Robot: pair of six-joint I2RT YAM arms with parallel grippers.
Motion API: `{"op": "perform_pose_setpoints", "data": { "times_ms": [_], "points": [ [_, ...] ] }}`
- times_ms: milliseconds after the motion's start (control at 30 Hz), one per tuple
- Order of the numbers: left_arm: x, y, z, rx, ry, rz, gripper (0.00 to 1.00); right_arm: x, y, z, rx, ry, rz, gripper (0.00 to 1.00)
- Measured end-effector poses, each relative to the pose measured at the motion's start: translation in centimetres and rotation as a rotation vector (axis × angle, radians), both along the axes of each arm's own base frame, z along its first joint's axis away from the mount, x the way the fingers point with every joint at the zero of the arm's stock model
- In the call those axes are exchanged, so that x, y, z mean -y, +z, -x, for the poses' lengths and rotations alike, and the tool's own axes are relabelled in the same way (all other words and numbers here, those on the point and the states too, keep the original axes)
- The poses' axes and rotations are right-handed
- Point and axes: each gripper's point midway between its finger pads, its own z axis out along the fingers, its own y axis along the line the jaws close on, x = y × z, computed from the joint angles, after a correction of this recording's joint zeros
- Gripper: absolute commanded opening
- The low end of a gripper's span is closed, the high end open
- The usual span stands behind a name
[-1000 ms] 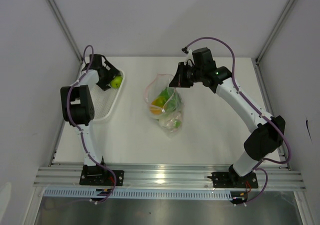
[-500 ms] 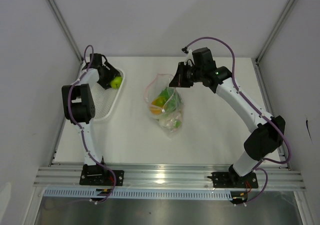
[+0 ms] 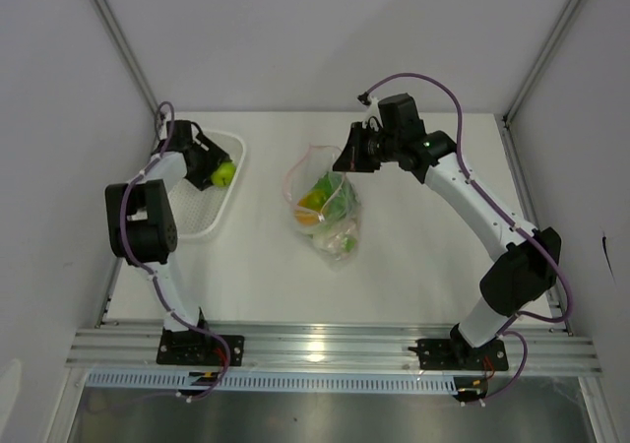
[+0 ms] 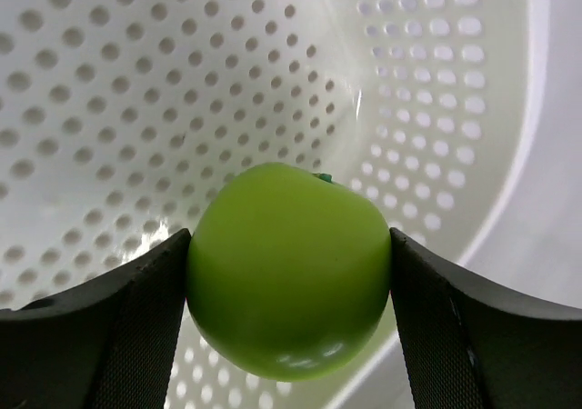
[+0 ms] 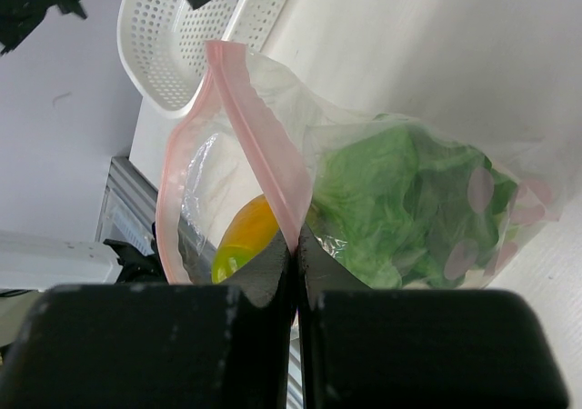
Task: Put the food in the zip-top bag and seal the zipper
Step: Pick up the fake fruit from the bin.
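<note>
Apple in the grip! The left jaws stand wide around the green apple (image 4: 289, 268), with one dark finger (image 4: 109, 336) pressed against each side of it. The apple is held between them over the perforated floor of the white basket (image 4: 436, 109). From above, the basket sits at the far left of the bench (image 3: 423, 256), and the apple is close to its right wall.

Over to the right: the right jaws are clamped fully together on the mouth edge of the zip-top bag (image 3: 330, 212), pinching the pink-red zipper (image 5: 264, 154). The rest of that strip loops away from the pinch, so the mouth gapes unsealed. The bag lies mid-bench, well apart from the basket, with its mouth lifted at the far end. Inside it are an orange fruit (image 5: 250, 227), a leafy cabbage (image 5: 382, 200) beside it, and a pale piece (image 3: 342, 241) at the near end.
</note>
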Motion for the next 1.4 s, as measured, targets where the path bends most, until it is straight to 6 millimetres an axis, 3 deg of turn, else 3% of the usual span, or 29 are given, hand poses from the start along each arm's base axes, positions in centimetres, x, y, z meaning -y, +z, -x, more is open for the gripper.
{"op": "perform_pose_setpoints", "data": {
  "times_ms": [100,167,367,433,533,667,900,1167,1400],
  "points": [
    [-0.2,2.3,1.6,0.044,0.019,-0.01,0.01,-0.1,-0.2,-0.1,-0.003,0.0,0.001,0.02],
    [-0.2,5.2,2.7,0.111,0.028,-0.025,0.01,-0.1,-0.6,-0.2,-0.007,-0.001,0.004,0.02],
    [0.8,16.3,7.0,0.446,0.017,-0.062,0.01,0.0,-1.3,-0.1,-0.018,-0.002,0.011,0.02],
    [2.2,19.1,8.8,0.539,-0.014,-0.06,0.01,0.0,-1.3,-0.1,-0.019,-0.002,0.012,0.02],
    [7.1,22.2,11.9,0.685,-0.15,-0.014,0.01,-0.2,-1.4,0.1,-0.02,0.002,0.013,0.02],
    [13.3,24.1,15.2,0.775,-0.356,0.076,0.01,-0.7,-1.4,0.5,-0.018,0.013,0.017,0.02],
    [21.1,26.8,19.0,0.845,-0.613,0.183,0.01,-1.2,-0.8,1.6,-0.018,0.03,0.021,0.02],
    [25.0,26.2,20.2,0.824,-0.726,0.2,0.01,-1.4,2.3,1.6,0.009,0.02,-0.026,0.02],
    [27.5,26.0,19.8,0.796,-0.76,0.176,0.01,-1.6,4.4,2.1,0.011,0.026,-0.058,0.02]
  ]
}}
